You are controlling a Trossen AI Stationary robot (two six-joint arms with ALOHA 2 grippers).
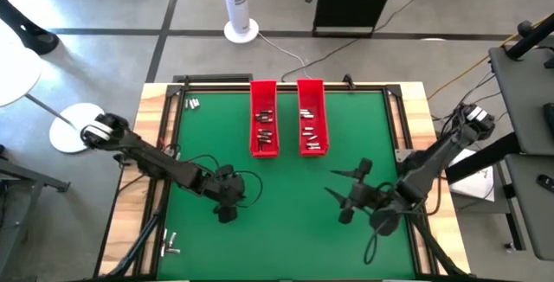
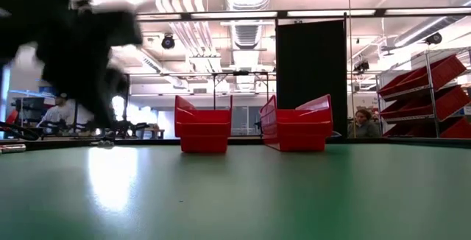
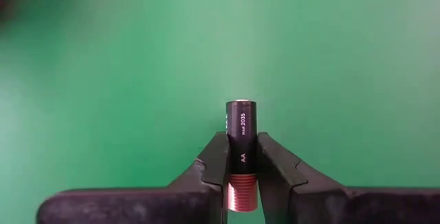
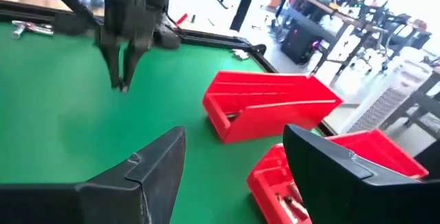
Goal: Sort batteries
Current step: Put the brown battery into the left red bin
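A: What can you count on your table?

B: You have two red trays side by side at the far middle, a left tray (image 1: pixel 264 118) and a right tray (image 1: pixel 312 118); each holds several batteries, too small and crowded to count; a few loose batteries (image 1: pixel 191 104) lie at the far left corner and a few more (image 1: pixel 170 246) at the near left edge, number unclear.

A: And the arms?

B: Two; your left gripper (image 3: pixel 242 172) sits over the mat (image 1: pixel 294 230) left of centre, nearer you than the trays; your right gripper (image 4: pixel 234 176) hovers right of centre.

A: What is hard to see?

B: In the low view the left arm is a dark blur cut off at the top; the trays' contents are hidden behind their walls there.

A: Where is the battery?

B: One AA battery (image 3: pixel 241 145) is pinched between your left gripper's fingers (image 3: pixel 214 165), its black end poking out past the tips, its copper end back between them; your right gripper's jaws stand wide, holding nothing.
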